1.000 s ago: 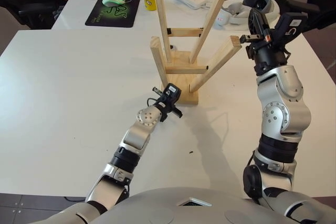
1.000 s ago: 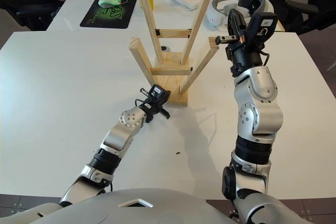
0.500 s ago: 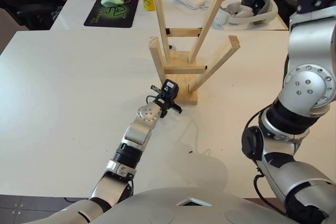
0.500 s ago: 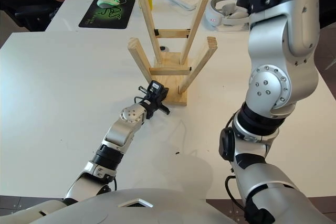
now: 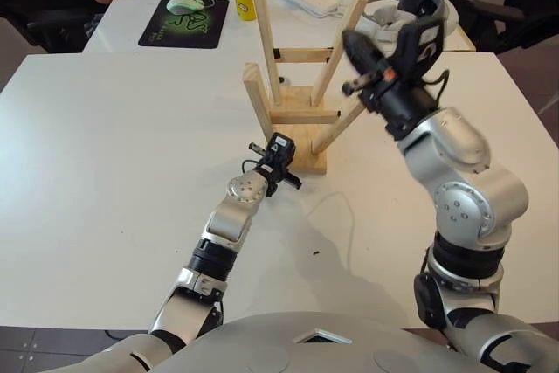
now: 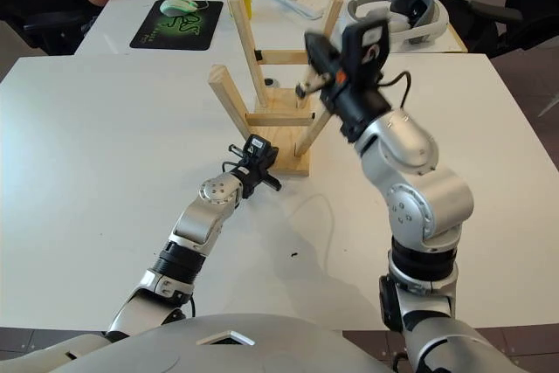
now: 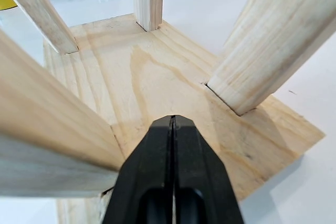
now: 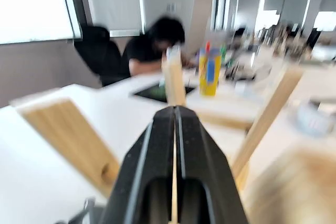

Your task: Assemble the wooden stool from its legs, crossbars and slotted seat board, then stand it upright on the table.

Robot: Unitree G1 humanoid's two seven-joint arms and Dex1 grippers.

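Stool sits inverted mid-table: seat board flat down, four legs up, both crossbars seated. It looks assembled; the flip to upright is not yet done.

Left gripper is low at the board's near edge, fingers pressed together and holding nothing, tips over the board between two legs. Probably pinning the board; contact is unconfirmed.

Right gripper is raised beside the near-right leg, up among the leg tops. Its fingers are also together and empty; I can't tell whether it touches the leg. My guess is it's lining up to tip the stool.

Behind: mouse pad, VR headset.
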